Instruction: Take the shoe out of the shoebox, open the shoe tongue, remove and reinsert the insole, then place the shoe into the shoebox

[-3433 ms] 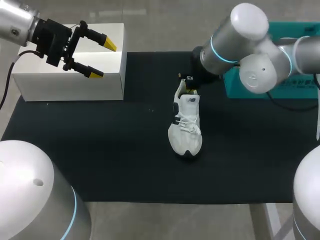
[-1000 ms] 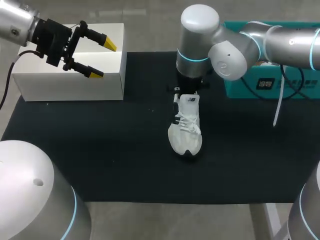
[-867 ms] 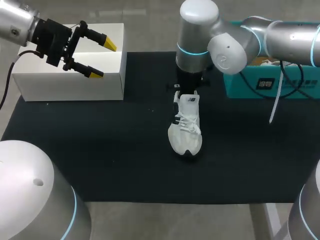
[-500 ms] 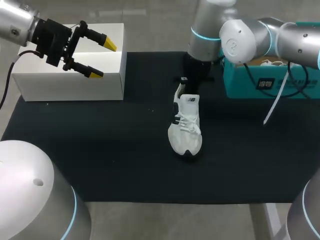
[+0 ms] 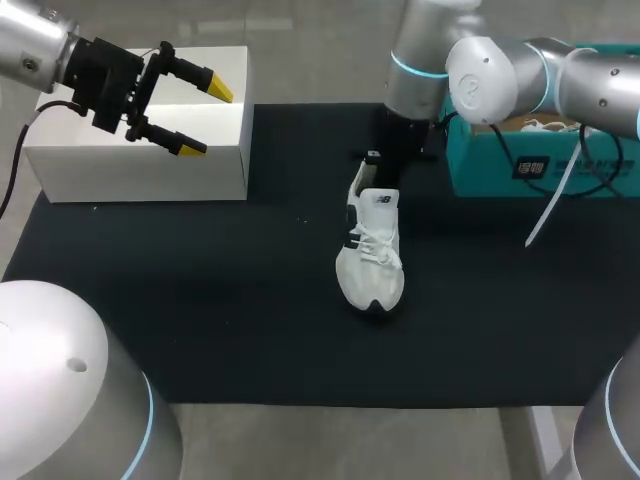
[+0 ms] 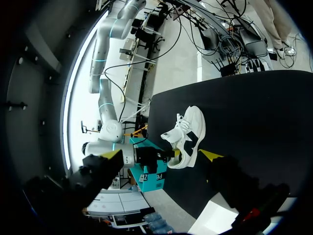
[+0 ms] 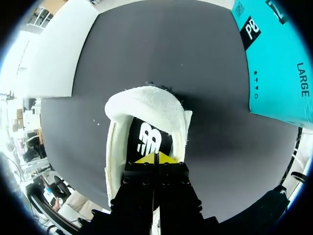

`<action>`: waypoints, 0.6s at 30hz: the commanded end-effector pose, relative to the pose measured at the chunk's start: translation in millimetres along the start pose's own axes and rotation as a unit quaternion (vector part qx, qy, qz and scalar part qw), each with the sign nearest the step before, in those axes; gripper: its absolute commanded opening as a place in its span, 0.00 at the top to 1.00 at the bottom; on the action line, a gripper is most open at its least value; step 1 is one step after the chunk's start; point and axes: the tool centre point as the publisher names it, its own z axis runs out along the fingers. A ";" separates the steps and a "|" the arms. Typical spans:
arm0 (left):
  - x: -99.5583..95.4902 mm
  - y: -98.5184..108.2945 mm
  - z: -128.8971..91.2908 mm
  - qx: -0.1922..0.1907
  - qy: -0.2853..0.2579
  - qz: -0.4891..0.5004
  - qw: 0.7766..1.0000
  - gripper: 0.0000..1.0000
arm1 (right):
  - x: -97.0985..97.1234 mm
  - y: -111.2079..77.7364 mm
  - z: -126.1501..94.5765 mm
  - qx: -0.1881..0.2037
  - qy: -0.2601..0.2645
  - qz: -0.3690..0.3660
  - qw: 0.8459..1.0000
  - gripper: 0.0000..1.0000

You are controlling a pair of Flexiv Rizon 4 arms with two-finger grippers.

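Finding at this moment: the shoe (image 5: 371, 250) lies out of its box on the black mat (image 5: 200, 300), sole down, and it has held that place and heading across the last few seconds. What has changed is our right arm. A short while ago its wrist stood over the heel from the side of the shoe that faces away from the white box (image 5: 140, 170). It has since swung a little and still comes down on the heel from the side of the teal shoebox (image 5: 540, 165), which stands just beyond the shoe on that side. The right gripper (image 7: 155, 157) has stayed at the heel opening throughout. In its own wrist view the yellow tips are pressed together with no gap between them, and they sit inside the collar directly over the insole (image 7: 149, 139). We cannot tell whether any edge of the insole is nipped between them. The insole shows flat in the shoe and not lifted. Our left gripper (image 5: 206, 118) has not moved: it hangs well away from the shoe, over the white box, fingers spread wide and holding nothing. Our judgement is that the take-out step is done and the insole step is in hand but not yet achieved. The swing of the wrist reads as a change of approach angle at the heel, not as a withdrawal
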 end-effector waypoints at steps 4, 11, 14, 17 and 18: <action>-0.3 0.6 -0.2 0.001 0.001 0.000 1.000 0.00 | 11.8 -4.3 -13.8 0.019 -0.068 0.051 0.996 1.00; -0.3 0.6 -0.2 0.001 0.001 0.000 1.000 0.00 | 20.0 -10.9 -14.9 0.013 -0.053 0.049 0.997 1.00; -0.3 0.6 -0.2 0.001 0.001 0.000 1.000 0.00 | 24.2 -13.9 -13.7 0.014 -0.052 0.047 0.997 1.00; -0.3 0.6 -0.2 0.001 0.001 0.000 1.000 0.00 | 25.3 -17.1 -11.4 0.018 -0.061 0.047 0.997 1.00; -0.3 0.6 -0.2 0.001 0.001 0.000 1.000 0.00 | 25.7 -18.4 -10.8 0.024 -0.064 0.047 0.997 1.00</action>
